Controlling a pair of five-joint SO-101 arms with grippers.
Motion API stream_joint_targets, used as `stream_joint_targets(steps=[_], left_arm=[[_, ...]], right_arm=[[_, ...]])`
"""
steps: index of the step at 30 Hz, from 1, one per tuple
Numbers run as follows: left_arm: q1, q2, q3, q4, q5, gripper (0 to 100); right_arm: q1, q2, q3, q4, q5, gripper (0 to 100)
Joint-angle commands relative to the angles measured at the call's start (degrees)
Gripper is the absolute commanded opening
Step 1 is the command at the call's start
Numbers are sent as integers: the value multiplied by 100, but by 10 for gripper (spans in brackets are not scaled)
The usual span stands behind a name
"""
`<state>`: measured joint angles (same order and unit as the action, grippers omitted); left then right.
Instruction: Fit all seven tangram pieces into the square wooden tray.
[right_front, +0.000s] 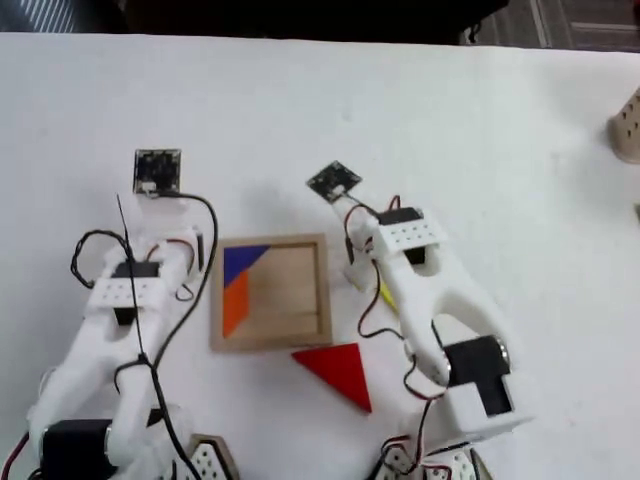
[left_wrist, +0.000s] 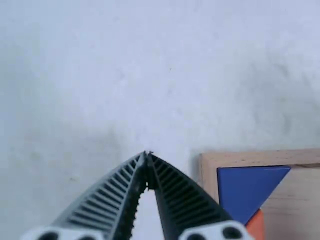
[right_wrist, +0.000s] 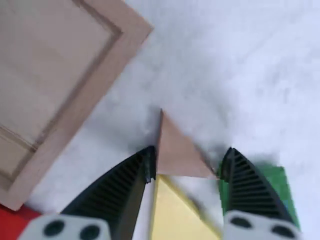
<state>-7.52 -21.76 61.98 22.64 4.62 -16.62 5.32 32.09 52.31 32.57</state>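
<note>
The square wooden tray (right_front: 322, 290) lies between the two arms. Inside it, a blue triangle (right_front: 243, 262) and an orange piece (right_front: 235, 300) sit against the left wall. A red triangle (right_front: 338, 372) lies on the table just in front of the tray. My left gripper (left_wrist: 147, 156) is shut and empty, beside the tray's far left corner (left_wrist: 210, 162). My right gripper (right_wrist: 187, 160) is open at the tray's right side, with a pale tan triangle (right_wrist: 177, 152) on the table between its fingers. A yellow piece (right_wrist: 175, 212) and a green piece (right_wrist: 277, 182) lie close by it.
A pale wooden object with holes (right_front: 628, 125) stands at the far right edge of the table. Black and red cables loop around both arms near the tray. White table (right_front: 480, 130) stretches behind the tray and to the right.
</note>
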Motion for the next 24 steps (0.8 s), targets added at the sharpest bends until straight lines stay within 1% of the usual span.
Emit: stream_joint_targets(steps=[1, 9, 16, 18, 24], left_arm=[[-48, 4, -308, -132, -26, 27], [-48, 4, -308, -141, -26, 27], [-48, 4, -308, -149, -26, 27], [-48, 4, -308, -149, -26, 27], [-48, 4, -308, -167, -26, 27]], right_arm=[[-13, 154, -466, 233, 149, 212], [4, 321, -580, 382, 149, 204], [13, 347, -580, 382, 114, 12], [13, 347, -580, 382, 105, 30], [13, 321, -580, 382, 97, 17]])
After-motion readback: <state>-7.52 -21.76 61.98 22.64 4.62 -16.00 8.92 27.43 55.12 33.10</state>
